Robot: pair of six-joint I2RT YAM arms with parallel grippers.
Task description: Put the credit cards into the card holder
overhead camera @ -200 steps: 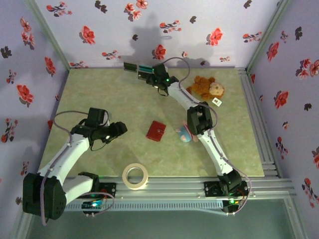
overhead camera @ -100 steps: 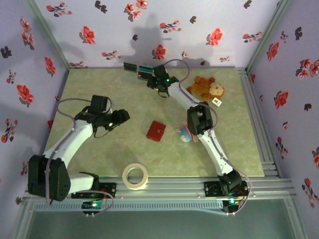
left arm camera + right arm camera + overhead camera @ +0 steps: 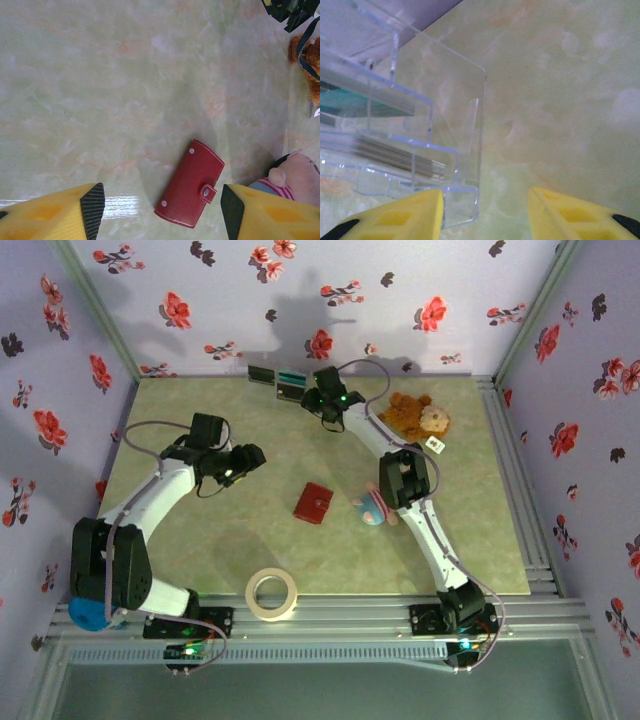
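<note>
Overhead, the left gripper hangs with its jaws spread wide and nothing between them. Below it the red card holder lies shut and flat on the green table, its snap tab fastened. A pink plush toy lies near it. The right gripper is at the far edge of the table, jaws parted and empty, with the corner of a clear slotted stand close by one finger. The credit cards, teal and grey, sit in that stand's slots.
</note>
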